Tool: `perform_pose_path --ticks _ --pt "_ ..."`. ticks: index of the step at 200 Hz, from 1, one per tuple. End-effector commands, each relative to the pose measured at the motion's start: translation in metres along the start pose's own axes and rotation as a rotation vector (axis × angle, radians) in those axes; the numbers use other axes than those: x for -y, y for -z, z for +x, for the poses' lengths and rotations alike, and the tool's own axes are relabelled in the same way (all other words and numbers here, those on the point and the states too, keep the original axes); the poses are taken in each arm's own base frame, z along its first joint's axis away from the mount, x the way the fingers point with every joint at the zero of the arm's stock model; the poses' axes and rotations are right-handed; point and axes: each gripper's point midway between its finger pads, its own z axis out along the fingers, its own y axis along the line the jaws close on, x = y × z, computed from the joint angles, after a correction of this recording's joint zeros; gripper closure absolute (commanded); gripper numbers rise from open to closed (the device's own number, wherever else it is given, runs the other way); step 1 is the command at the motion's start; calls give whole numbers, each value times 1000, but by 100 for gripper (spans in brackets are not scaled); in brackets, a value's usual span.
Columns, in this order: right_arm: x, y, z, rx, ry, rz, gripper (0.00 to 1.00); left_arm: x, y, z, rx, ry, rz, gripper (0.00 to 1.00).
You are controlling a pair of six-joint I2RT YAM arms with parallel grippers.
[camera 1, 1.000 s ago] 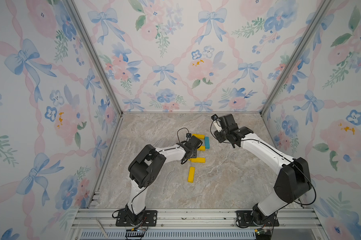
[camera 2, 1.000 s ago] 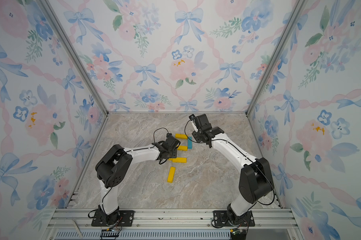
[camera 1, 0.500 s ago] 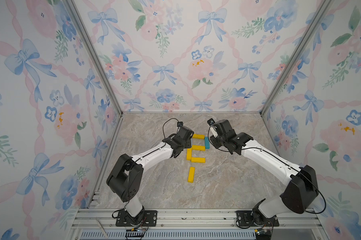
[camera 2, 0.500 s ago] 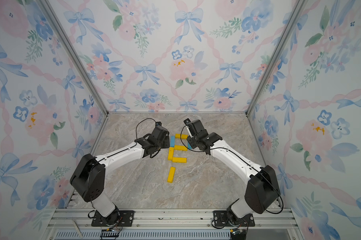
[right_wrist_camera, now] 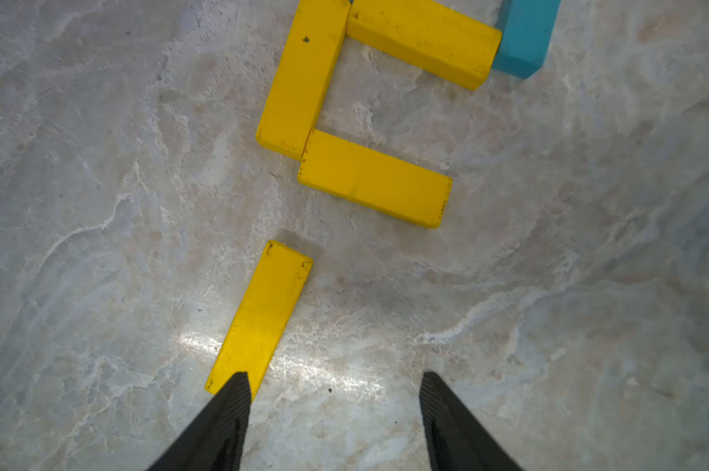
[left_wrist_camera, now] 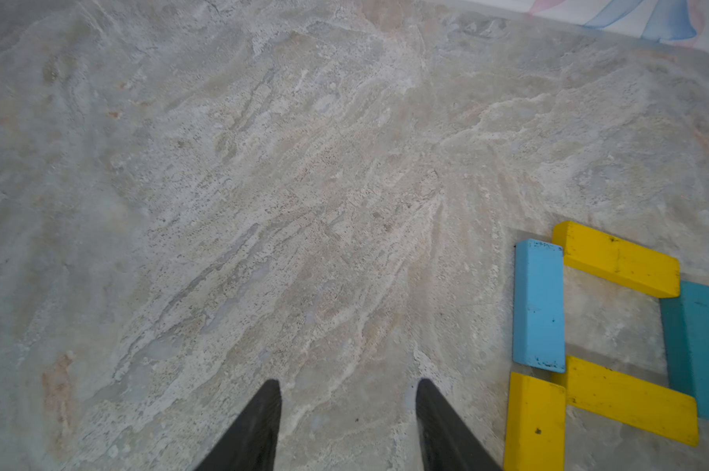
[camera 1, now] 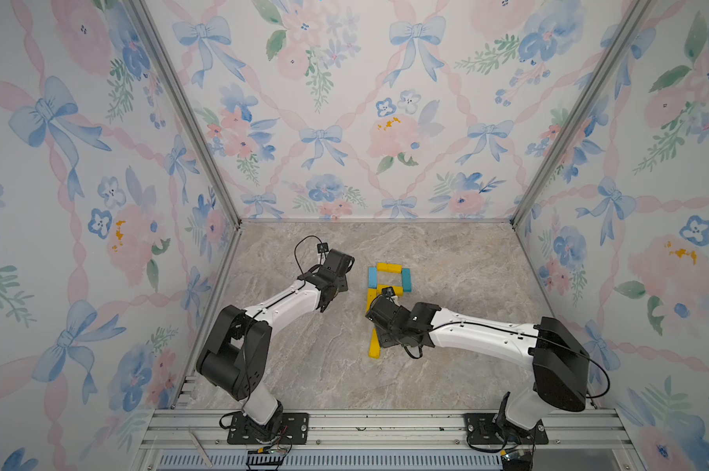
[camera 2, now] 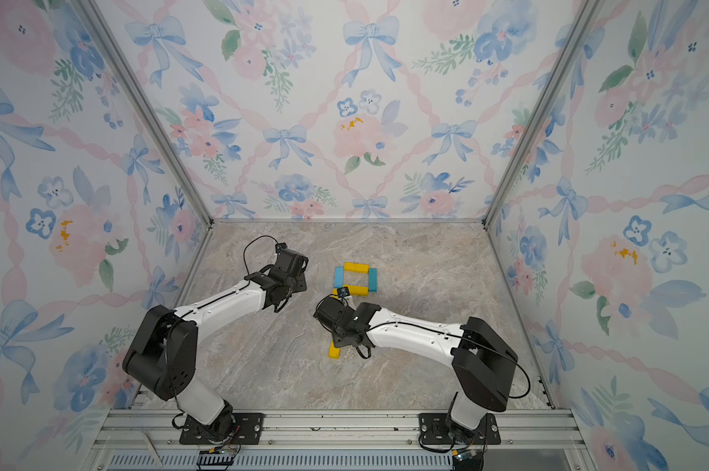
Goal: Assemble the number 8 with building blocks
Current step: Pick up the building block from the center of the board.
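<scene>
RISK: right gripper (right_wrist_camera: 332, 377), jaws apart and empty, has 1 finger (right_wrist_camera: 226, 416) over the end of the loose yellow bar (right_wrist_camera: 263, 314); contact unclear from the wrist view; a skewed grasp could shove the bar into the number 8 (right_wrist_camera: 375, 179) | STATUS: 6 bars laid, lower right side missing | LEFT: left gripper (left_wrist_camera: 346, 383) spread, empty, near the figure | CONTAINERS: none in view

Four-bar loop (camera 1: 388, 267) mid-frame in both top views, fifth bar (camera 1: 370, 297) touching below its left corner, sixth bar (right_wrist_camera: 375, 177) butting that bar's end, seventh bar (camera 1: 374, 348) apart, lowest.
</scene>
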Motion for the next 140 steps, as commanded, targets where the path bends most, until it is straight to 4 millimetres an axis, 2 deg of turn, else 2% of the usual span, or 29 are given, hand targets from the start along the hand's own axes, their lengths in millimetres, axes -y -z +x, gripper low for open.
perform_pose_path --ticks 1,17,43,67,110,140 --pt "-5 -7 14 -50 -120 18 34 -12 0 10 -15 -39 -44 44" --pt "-9 -13 19 -66 -132 25 35 -16 1 10 -8 -34 -50 43" --pt "-23 -15 13 -61 -143 -10 35 -17 2 13 -8 -37 -49 44" --pt "-37 -31 22 -126 -141 -20 35 -17 2 13 -7 -38 -46 43" --pt "-47 -50 28 -180 -150 -17 36 -18 3 14 -6 -34 -33 43" --pt "-46 -62 37 -214 -167 -3 39 -23 5 14 -2 -25 -37 43"
